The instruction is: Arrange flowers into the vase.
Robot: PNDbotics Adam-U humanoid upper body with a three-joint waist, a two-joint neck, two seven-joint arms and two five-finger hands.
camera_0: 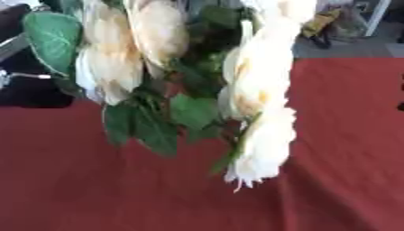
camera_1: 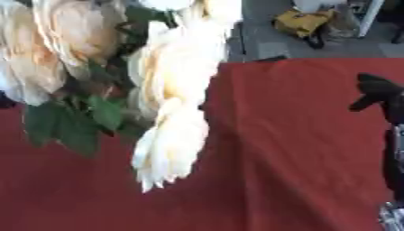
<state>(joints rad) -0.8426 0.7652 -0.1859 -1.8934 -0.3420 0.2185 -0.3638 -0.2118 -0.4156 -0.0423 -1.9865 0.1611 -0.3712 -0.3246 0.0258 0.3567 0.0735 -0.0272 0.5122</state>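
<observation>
red tablecloth covers table | yellow object, perhaps a bag, on floor beyond

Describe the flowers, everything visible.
The flowers are a bunch of cream-white blooms with pale yellow tints and broad green leaves, close to the camera and hanging heads down over the red cloth. One long bloom droops lowest. Stems run out of the top; my left gripper, which holds them, is only partly visible. No vase shows.

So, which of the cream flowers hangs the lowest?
The narrow drooping bloom at the right of the bunch; the rounder blooms sit higher, upper left.
</observation>
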